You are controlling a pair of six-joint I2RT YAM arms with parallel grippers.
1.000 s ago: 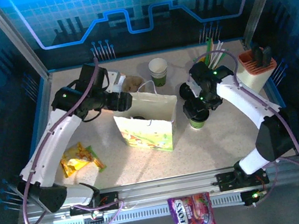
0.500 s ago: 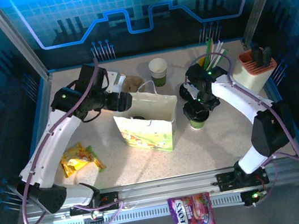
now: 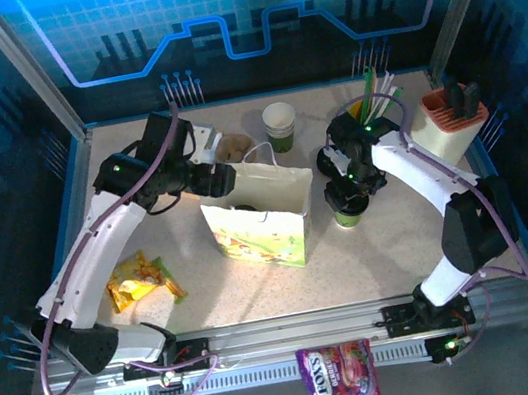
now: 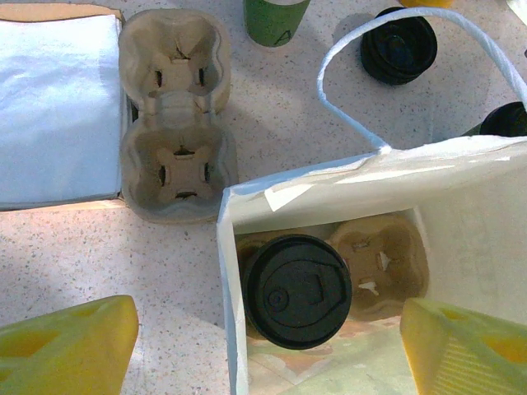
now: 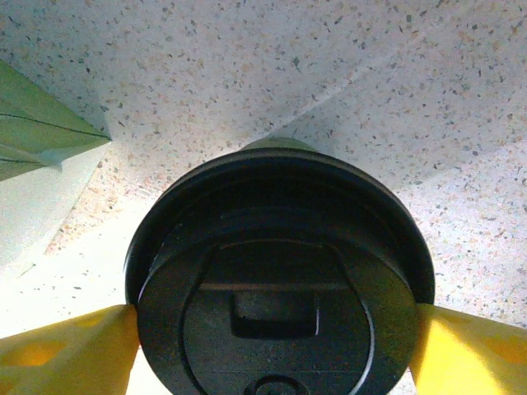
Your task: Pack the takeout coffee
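One takeout coffee (image 4: pixel 296 290), with its black lid on, stands in a cardboard carrier inside the white flower-printed bag (image 3: pixel 260 220). My left gripper (image 4: pixel 265 354) hovers open over the bag's left wall, one yellow finger outside it and one over the inside. A second takeout coffee (image 3: pixel 349 212) stands on the table right of the bag. Its lid (image 5: pixel 276 284) sits between the yellow fingers (image 5: pixel 62 350) of my right gripper (image 3: pixel 349 187), which press its rim on both sides.
A lidless green-and-white cup (image 3: pixel 279 124) stands behind the bag, with a stack of black lids (image 4: pixel 398 45) near it. A spare carrier (image 4: pixel 175 115) and napkins (image 4: pixel 58 107) lie at back left. A yellow straw cup (image 3: pixel 370 104), orange holder (image 3: pixel 451 115) and snack packet (image 3: pixel 138 279) are around.
The right gripper's fingers have drawn in onto the lid of the cup beside the bag. The left arm has stayed still.
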